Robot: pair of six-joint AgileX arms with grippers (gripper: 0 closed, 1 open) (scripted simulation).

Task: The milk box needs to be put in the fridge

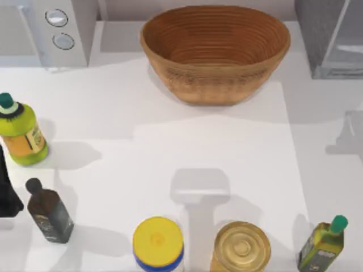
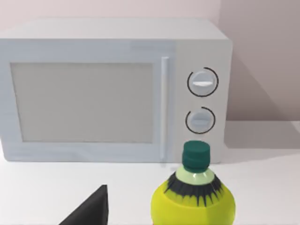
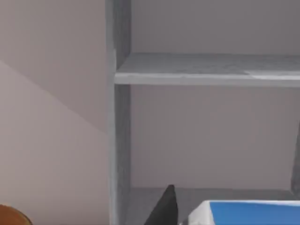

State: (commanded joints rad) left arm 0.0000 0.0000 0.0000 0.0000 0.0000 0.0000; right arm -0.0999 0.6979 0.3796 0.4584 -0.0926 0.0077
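The right gripper (image 3: 180, 216) is facing into the open fridge (image 3: 197, 70), with the milk box (image 3: 248, 212) at its fingertips; one dark finger (image 3: 164, 208) is lying just beside the blue carton top, so it is probably clamping the carton, though I cannot tell for certain. The carton is hanging at the level of the lower compartment, under the shelf, likely so it can go in without catching. In the top view the fridge (image 1: 334, 39) is standing at the far right. The left gripper (image 1: 8, 190) is idling at the left edge near the green-capped yellow bottle (image 1: 21, 131), facing the microwave (image 2: 112, 89); its grip cannot be told.
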